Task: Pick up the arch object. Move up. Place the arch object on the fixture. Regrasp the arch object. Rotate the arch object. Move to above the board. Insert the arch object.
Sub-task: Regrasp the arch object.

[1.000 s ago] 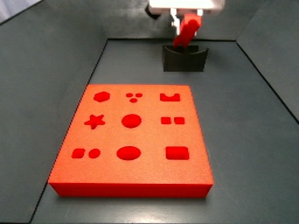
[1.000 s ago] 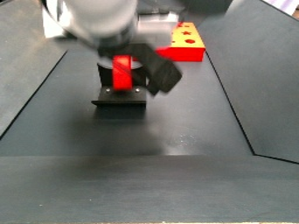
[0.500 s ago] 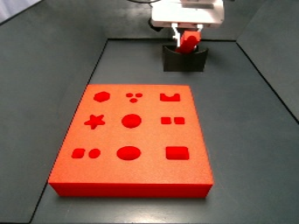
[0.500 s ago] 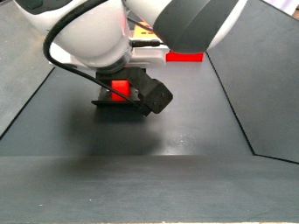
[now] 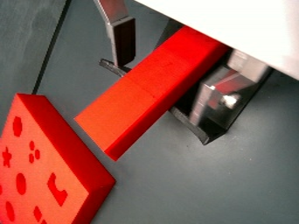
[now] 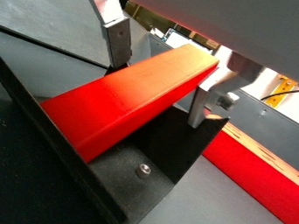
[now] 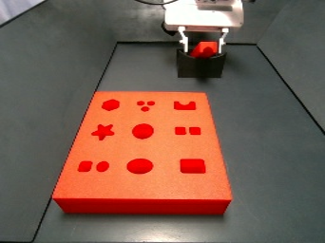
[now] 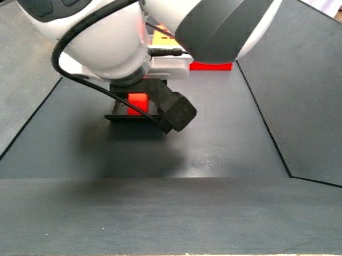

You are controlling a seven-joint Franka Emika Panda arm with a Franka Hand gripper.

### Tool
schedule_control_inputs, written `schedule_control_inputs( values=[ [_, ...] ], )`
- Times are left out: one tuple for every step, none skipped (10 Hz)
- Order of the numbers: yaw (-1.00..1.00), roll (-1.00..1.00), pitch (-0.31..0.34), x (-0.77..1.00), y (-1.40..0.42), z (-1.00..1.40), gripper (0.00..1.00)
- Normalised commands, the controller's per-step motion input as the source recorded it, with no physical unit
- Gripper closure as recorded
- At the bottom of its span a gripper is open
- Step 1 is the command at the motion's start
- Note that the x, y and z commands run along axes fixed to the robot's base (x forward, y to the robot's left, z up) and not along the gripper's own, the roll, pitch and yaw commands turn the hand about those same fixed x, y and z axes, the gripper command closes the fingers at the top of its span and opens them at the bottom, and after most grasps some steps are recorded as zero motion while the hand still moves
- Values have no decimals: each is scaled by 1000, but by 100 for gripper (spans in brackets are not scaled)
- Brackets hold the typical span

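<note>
The arch object (image 5: 146,87) is a bright red bar that lies across the scooped top of the dark fixture (image 6: 152,166). In both wrist views my gripper (image 6: 158,87) straddles it, open. One silver finger (image 5: 121,39) stands clear of the bar with grey floor showing between; the opposite finger (image 5: 216,92) sits close against the other side. In a side view the gripper (image 7: 200,38) hangs over the fixture (image 7: 200,65) at the far end of the floor, with a bit of the arch object (image 7: 203,45) showing. The red-orange board (image 7: 146,147) with its cutouts lies nearer.
In a side view the arm's white body hides most of the gripper; only a patch of the arch object (image 8: 138,101), the fixture (image 8: 134,120) and a strip of the board (image 8: 210,66) show. Raised dark walls border the floor.
The arch object went from tilted upright in the gripper above the fixture to lying on the fixture. The gripper has come down with it and now stands open around it.
</note>
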Motion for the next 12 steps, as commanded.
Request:
schedule_control_inputs(
  values=[
    [-16, 12, 63, 0, 0, 1000, 0],
    [-16, 25, 62, -3, 2, 1000, 0],
    [-18, 32, 63, -15, 3, 1000, 0],
    [-23, 37, 61, -21, 4, 1000, 0],
    [-27, 35, 61, -24, 3, 1000, 0],
    [-35, 29, 49, -32, 10, 886, 0],
    [-38, 29, 44, -35, 14, 762, 0],
    [-38, 27, 35, -33, 13, 513, 0],
    [-32, 34, 35, -30, 11, 262, 0],
    [21, 1000, 53, -3, -1000, 926, 0],
    [21, 1000, 53, 4, -1000, 882, 0],
    [20, 1000, 42, -36, -1000, 848, 0]
  ],
)
